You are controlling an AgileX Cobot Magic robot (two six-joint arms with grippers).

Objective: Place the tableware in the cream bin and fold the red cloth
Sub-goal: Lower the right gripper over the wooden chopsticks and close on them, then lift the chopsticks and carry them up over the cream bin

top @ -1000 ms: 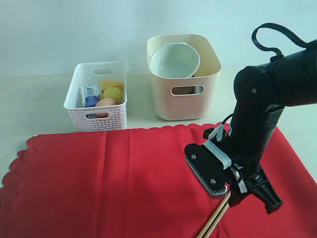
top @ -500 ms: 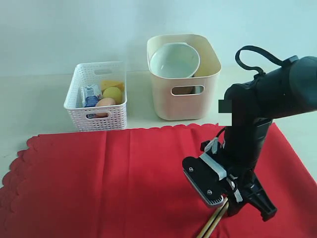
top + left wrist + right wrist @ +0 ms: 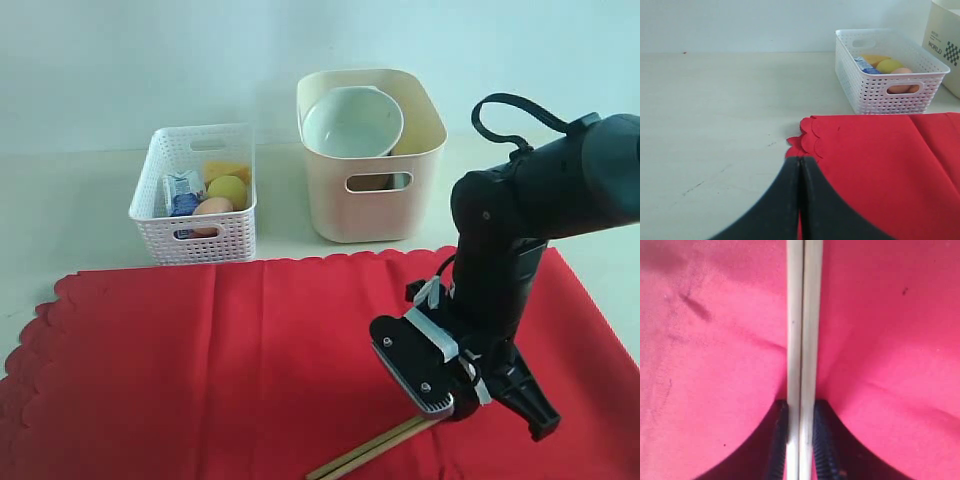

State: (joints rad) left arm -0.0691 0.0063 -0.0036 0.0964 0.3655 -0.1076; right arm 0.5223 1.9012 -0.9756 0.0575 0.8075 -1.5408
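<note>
A: Exterior first?
B: Right claw (image 3: 462,402) was down low on the cloth (image 3: 230,370), toward its front right part. Chopsticks (image 3: 370,456) lay on the cloth, one end at the claw. Bin (image 3: 372,215) stood behind the cloth with the bowl (image 3: 350,125) tilted inside. Basket (image 3: 195,235) sat left of the bin, apart from it.
A: Left wrist?
B: Left claw (image 3: 800,160) was pressed together with nothing in it, up in the air short of the cloth's (image 3: 875,160) scalloped corner. Basket (image 3: 890,90) was beyond the cloth, on the table (image 3: 715,125).
A: Right wrist?
B: Right claw (image 3: 801,412) was clamped on the chopsticks (image 3: 802,315), with its ribbed pads (image 3: 822,450) tight on both sides of the pair. Cloth (image 3: 715,365) was underneath, creased.
</note>
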